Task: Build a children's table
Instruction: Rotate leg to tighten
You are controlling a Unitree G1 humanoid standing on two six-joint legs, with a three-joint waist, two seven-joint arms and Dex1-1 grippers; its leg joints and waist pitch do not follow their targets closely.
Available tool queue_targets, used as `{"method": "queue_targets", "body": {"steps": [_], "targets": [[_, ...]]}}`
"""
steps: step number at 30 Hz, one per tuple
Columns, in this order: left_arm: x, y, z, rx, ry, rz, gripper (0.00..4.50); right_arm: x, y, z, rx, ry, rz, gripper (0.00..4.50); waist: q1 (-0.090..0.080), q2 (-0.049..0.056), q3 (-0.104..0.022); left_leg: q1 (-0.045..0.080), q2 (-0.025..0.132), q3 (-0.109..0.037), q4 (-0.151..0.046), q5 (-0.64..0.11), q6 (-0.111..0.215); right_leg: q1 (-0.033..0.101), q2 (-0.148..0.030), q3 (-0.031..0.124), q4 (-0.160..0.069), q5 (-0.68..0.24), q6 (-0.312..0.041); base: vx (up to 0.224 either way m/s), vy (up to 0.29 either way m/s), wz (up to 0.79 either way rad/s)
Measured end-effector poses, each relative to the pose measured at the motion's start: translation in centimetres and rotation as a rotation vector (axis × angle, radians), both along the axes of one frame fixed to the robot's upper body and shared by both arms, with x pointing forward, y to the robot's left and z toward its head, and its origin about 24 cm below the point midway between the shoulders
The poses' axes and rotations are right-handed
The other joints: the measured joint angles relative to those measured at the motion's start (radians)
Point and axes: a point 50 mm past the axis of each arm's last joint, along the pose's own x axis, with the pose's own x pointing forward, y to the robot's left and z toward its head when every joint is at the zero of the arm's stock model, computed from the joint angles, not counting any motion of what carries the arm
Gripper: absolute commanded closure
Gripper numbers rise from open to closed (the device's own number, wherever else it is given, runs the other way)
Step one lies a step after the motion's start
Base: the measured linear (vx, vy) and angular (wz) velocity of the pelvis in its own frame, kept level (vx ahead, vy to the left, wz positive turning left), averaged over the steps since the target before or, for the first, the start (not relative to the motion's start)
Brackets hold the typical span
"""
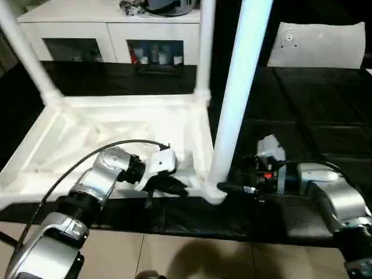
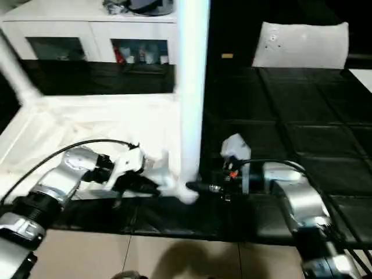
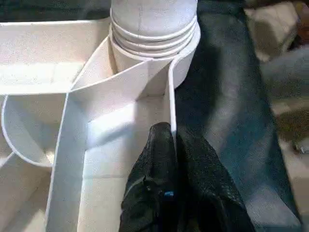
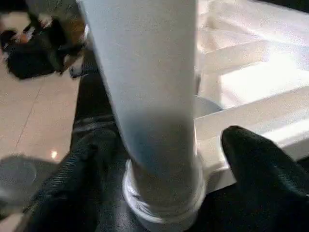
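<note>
The silver left forearm (image 1: 87,197) rose from the lower left, its left end effector (image 3: 169,154) pinched together on the upturned tabletop (image 1: 75,133) rim. At lower right the right end effector (image 4: 159,159) stood apart around the near leg (image 1: 238,99). Black-covered table (image 1: 314,116); white cabinet (image 1: 110,35) upper left.
</note>
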Motion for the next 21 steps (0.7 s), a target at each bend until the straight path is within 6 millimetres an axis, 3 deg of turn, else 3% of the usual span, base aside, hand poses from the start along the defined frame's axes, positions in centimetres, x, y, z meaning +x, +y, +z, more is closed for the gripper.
{"method": "queue_targets", "body": {"steps": [17, 21], "targets": [[0.11, 0.06, -0.01, 0.017, -0.018, -0.055, 4.5, 0.16, 0.99, -0.46, -0.032, 0.007, 0.142, 2.41, 0.006, -0.006, -0.001, 0.001, 0.0, 0.001, 0.001, 0.0, 0.0, 0.001, 0.0, 0.001, 0.001, 0.0, 0.001, 0.0, 0.0, 0.0], [0.1, 0.06, -0.02, 0.015, -0.019, -0.057, 4.5, 0.17, 0.98, -0.47, -0.032, 0.009, 0.144, 2.56, 0.007, -0.006, -0.001, 0.001, 0.0, 0.001, 0.0, 0.0, 0.0, 0.001, 0.0, 0.001, 0.001, -0.001, 0.001, 0.0, 0.0, 0.0]]}}
